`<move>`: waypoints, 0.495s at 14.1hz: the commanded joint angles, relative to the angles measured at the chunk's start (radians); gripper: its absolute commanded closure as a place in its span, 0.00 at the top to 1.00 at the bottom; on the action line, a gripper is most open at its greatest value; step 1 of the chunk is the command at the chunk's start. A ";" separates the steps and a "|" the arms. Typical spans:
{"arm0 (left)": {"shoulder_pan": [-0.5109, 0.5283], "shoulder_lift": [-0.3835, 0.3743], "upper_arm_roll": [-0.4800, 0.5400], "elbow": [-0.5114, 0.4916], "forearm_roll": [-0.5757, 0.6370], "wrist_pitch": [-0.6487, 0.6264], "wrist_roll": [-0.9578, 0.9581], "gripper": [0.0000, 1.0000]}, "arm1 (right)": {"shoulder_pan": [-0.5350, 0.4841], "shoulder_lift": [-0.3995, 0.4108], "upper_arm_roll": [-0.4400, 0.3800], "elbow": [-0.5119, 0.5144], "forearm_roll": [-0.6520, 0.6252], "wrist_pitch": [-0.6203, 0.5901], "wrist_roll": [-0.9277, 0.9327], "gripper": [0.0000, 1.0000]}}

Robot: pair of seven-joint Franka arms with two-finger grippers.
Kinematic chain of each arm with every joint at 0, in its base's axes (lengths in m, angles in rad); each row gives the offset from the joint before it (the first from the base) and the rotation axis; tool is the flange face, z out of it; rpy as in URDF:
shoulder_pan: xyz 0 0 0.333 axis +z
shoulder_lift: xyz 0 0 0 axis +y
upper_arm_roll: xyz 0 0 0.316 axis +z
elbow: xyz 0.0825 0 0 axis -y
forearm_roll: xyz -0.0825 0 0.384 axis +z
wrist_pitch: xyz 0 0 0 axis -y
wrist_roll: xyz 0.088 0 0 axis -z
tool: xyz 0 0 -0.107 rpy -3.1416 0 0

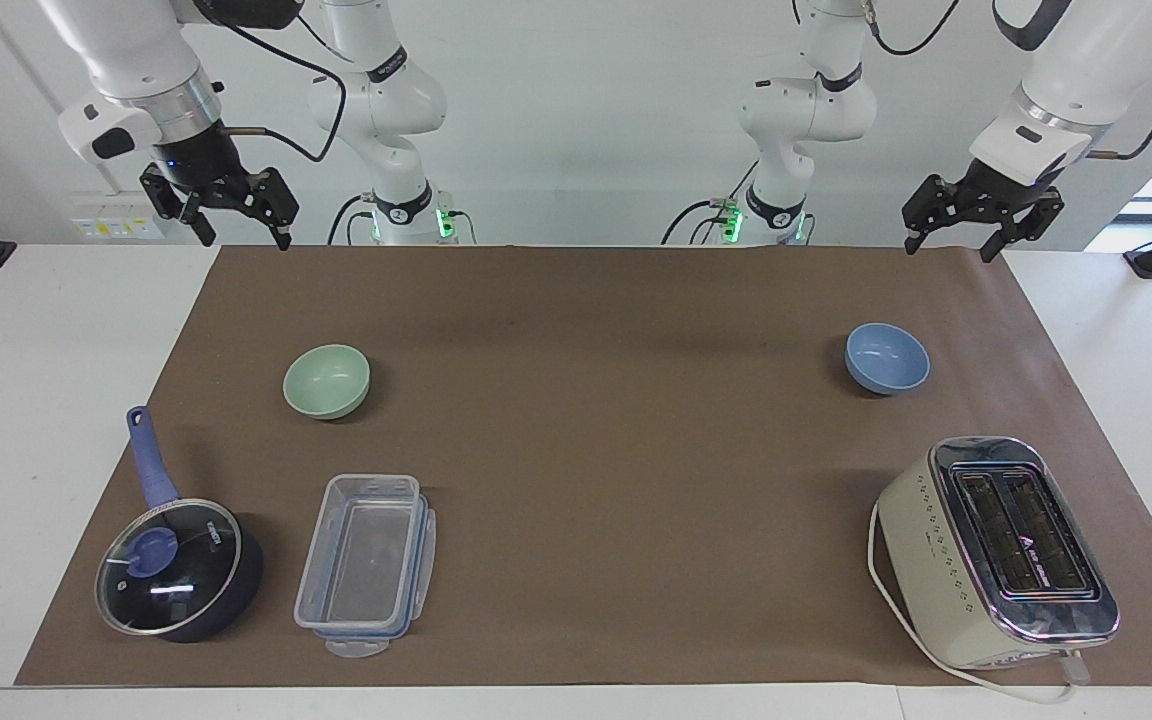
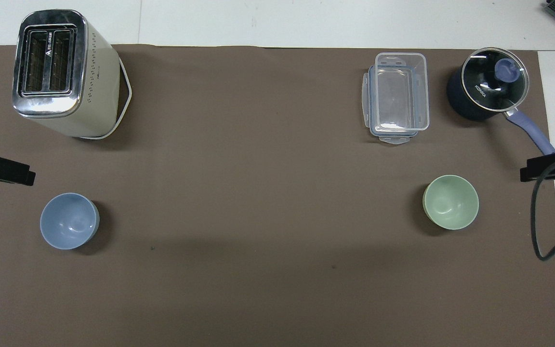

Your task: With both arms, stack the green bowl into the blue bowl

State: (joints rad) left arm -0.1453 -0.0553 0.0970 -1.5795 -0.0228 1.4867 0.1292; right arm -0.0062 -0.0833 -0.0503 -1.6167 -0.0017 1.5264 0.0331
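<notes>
A matt brown paper-like mat (image 1: 596,460) covers the smooth white table (image 1: 26,400). The green bowl (image 1: 326,381) and blue bowl (image 1: 886,358) look glossy; the toaster (image 1: 996,550) pairs cream casing with glossy chrome, the food box (image 1: 366,565) is clear plastic, and the pot (image 1: 176,565) carries a shiny glass lid.

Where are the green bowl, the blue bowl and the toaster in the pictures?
green bowl (image 1: 326,379): facing view, inside of the bowl.
blue bowl (image 1: 886,356): facing view, inside of the bowl.
toaster (image 2: 51,62): overhead view, top with the slots.
</notes>
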 commanded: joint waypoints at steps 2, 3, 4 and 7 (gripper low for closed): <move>0.001 -0.029 -0.002 -0.034 0.004 0.004 -0.002 1.00 | -0.009 -0.015 0.004 -0.011 0.023 0.005 -0.012 1.00; 0.001 -0.029 -0.002 -0.034 0.004 0.006 0.001 1.00 | -0.009 -0.015 0.004 -0.011 0.023 0.005 -0.012 1.00; 0.001 -0.029 -0.002 -0.034 0.004 0.007 0.001 1.00 | -0.009 -0.015 0.004 -0.011 0.023 0.005 -0.012 1.00; 0.000 -0.031 -0.003 -0.036 0.003 0.009 0.003 1.00 | -0.009 -0.015 0.004 -0.011 0.023 0.005 -0.012 1.00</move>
State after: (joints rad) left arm -0.1453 -0.0554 0.0969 -1.5795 -0.0228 1.4867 0.1298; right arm -0.0062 -0.0833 -0.0503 -1.6167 -0.0017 1.5264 0.0331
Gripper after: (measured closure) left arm 0.000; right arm 0.000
